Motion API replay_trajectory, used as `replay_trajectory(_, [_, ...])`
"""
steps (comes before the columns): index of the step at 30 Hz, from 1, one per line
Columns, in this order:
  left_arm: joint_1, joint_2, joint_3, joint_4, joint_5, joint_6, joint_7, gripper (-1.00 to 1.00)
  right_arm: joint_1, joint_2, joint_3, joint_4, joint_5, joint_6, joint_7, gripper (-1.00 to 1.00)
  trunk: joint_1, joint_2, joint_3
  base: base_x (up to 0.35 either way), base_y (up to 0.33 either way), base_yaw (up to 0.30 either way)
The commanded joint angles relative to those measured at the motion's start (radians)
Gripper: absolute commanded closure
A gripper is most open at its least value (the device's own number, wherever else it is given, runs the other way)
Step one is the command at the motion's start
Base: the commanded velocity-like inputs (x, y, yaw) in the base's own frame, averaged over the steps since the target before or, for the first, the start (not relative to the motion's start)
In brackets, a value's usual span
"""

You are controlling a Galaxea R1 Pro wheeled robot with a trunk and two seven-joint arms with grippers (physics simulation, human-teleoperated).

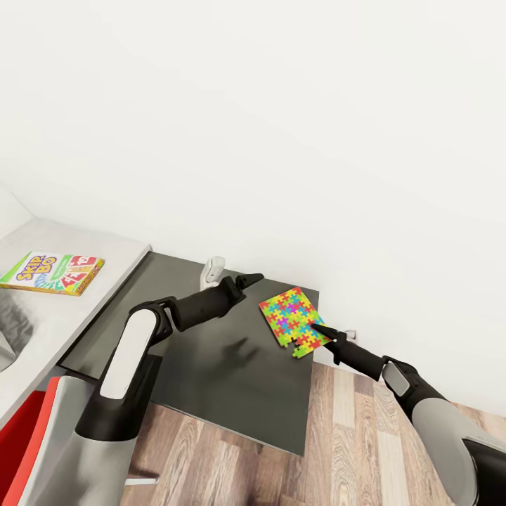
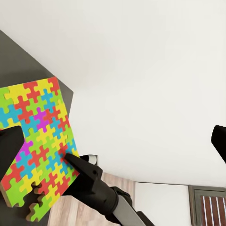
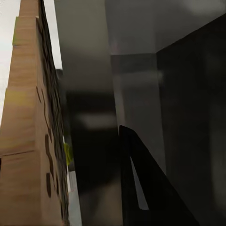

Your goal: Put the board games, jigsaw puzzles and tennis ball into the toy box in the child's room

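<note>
Bright red, yellow, green and blue pieces make up the jigsaw puzzle [image 1: 292, 320], which lies at the far right corner of the dark grey wing of the table [image 1: 232, 379], its corner overhanging the edge above the wood-plank floor [image 1: 365, 436]. The right gripper [image 1: 318, 327] is at the puzzle's near-right edge, with one finger [image 2: 70, 159] lying on top of the coloured face; the right wrist view shows the puzzle's brown edge close alongside a dark finger, so the jaws look to straddle the thin board, though I cannot tell whether they have closed on it. The left gripper [image 1: 251, 279] hovers above the dark tabletop just beside the puzzle, holding nothing, and its fingertips at the two sides of the left wrist view stand wide apart. The step in hand appears to be the pickup of this puzzle. The next move likely calls for a firm pinch on the overhanging edge, since so flat a piece gives little else to grip, and then a lift and a carry leftward to the toy box, whose place these views do not settle. On the light grey wing at the left lies a green-edged board game [image 1: 53, 273], its lid reading "SKIP-BO" in big yellow letters; the smaller print on it is too small to read. No writing can be made out on the puzzle.
</note>
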Motion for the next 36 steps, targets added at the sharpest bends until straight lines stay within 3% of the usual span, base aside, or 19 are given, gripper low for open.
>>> replay_trajectory(1, [-0.001, 0.0, 0.001, -0.001, 0.011, 0.002, 0.011, -1.0, 0.0, -0.004, -0.007, 0.001, 0.011, -0.003, -0.042, 1.0, 0.0, 0.0, -0.001, 0.0, 0.0, 0.0])
replay_trajectory(18, [-0.001, 0.001, 0.0, -0.001, 0.011, 0.002, 0.014, -1.0, 0.0, -0.026, -0.007, -0.01, 0.006, 0.005, -0.035, 1.0, 0.0, 0.0, -0.001, 0.0, 0.0, 0.0])
replay_trajectory(36, [0.0, 0.001, -0.001, -0.001, 0.01, 0.002, 0.017, -1.0, 0.0, -0.011, 0.004, -0.023, 0.012, 0.003, -0.035, 1.0, 0.0, 0.0, -0.001, 0.0, 0.0, 0.0])
